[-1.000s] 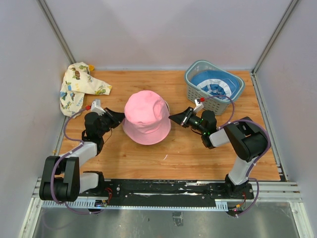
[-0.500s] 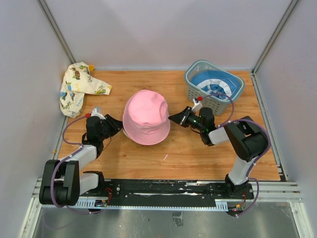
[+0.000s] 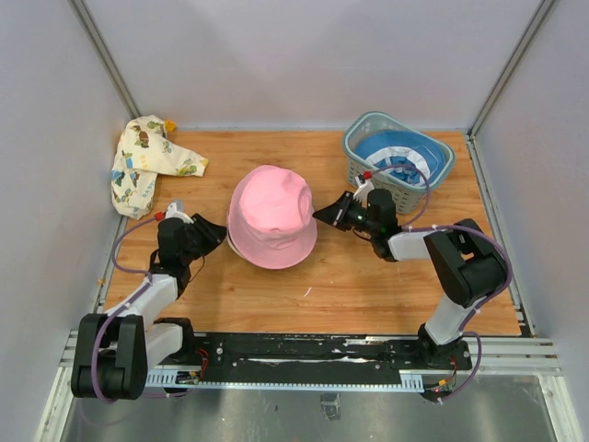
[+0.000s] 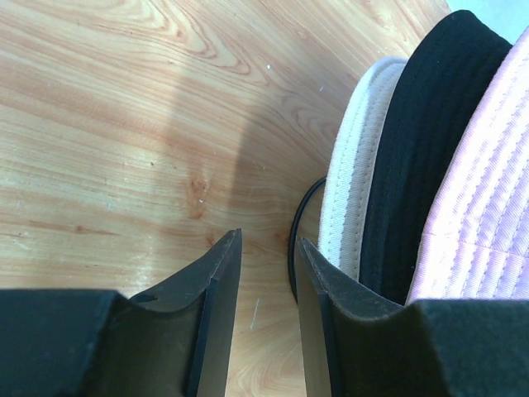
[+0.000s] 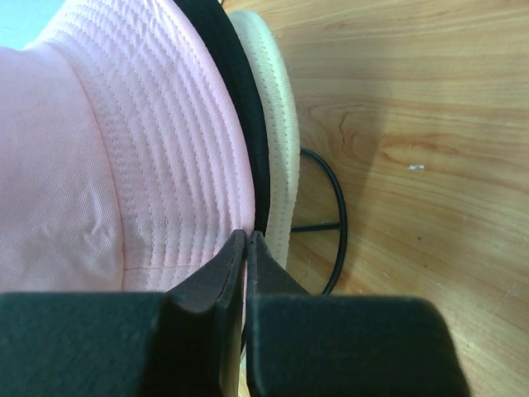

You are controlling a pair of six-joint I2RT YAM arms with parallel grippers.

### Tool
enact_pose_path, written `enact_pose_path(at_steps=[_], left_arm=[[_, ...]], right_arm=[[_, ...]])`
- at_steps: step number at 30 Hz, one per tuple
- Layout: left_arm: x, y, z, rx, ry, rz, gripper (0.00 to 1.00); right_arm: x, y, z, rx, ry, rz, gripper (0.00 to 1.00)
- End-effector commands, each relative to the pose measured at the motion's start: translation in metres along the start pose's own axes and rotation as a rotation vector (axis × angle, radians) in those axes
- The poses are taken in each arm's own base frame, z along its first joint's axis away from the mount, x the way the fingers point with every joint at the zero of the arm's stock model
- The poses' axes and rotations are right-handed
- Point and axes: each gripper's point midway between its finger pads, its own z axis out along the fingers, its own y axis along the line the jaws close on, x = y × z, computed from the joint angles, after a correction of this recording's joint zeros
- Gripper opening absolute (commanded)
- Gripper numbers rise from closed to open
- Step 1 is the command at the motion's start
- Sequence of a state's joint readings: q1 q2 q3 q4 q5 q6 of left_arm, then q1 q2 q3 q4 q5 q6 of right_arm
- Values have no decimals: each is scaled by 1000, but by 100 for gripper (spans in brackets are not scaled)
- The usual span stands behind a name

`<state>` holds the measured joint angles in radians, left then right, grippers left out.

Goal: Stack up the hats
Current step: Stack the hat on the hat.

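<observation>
Overhead and wrist views of the wooden desk [image 3: 322, 276]. At centre lies a pink soft fabric bucket hat [image 3: 271, 216], crown up, topmost of a pile. The wrist views show a black fabric hat brim [image 4: 421, 141] directly beneath it and a cream stitched fabric hat brim [image 4: 351, 174] at the bottom, held off the desk by a black wire stand.

The left arm [image 3: 152, 290] lies low on the pile's left side. Its jaws stand apart with only bare wood between them, just beside the cream brim and holding nothing.

The right arm [image 3: 460, 267] reaches in from the opposite side. Its jaws are closed, tips against the pink brim's edge (whether any fabric is pinched cannot be told). The stand's thin black wire loop [image 5: 335, 215] lies on the wood at the foot of the pile.

At far right stands a grey-green slatted plastic basket [image 3: 386, 195] holding a teal-blue and white fabric hat [image 3: 391, 152]. In the far-left corner lies a crumpled cream printed fabric piece [image 3: 143, 166], well apart from the pile.
</observation>
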<state>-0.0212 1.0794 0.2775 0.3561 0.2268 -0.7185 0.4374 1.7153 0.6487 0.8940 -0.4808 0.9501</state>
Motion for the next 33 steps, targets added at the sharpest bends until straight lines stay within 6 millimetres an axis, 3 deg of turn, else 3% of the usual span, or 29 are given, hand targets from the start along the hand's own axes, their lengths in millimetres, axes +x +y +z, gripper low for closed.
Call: enact_pose_path(at_steps=[1, 14, 16, 24, 33], left_arm=[[-5, 3, -4, -17, -33, 16, 37], [-13, 8, -13, -61, -76, 23, 42], [-15, 6, -15, -57, -85, 20, 45], [-39, -21, -24, 30, -150, 2, 60], [-70, -62, -37, 171, -247, -10, 67]], right_arm=[[-20, 2, 4, 41, -13, -60, 1], [-36, 11, 19, 49, 8, -89, 1], [-38, 13, 17, 48, 6, -95, 5], [-44, 20, 6, 57, -11, -124, 38], [-50, 25, -11, 72, -42, -145, 48]])
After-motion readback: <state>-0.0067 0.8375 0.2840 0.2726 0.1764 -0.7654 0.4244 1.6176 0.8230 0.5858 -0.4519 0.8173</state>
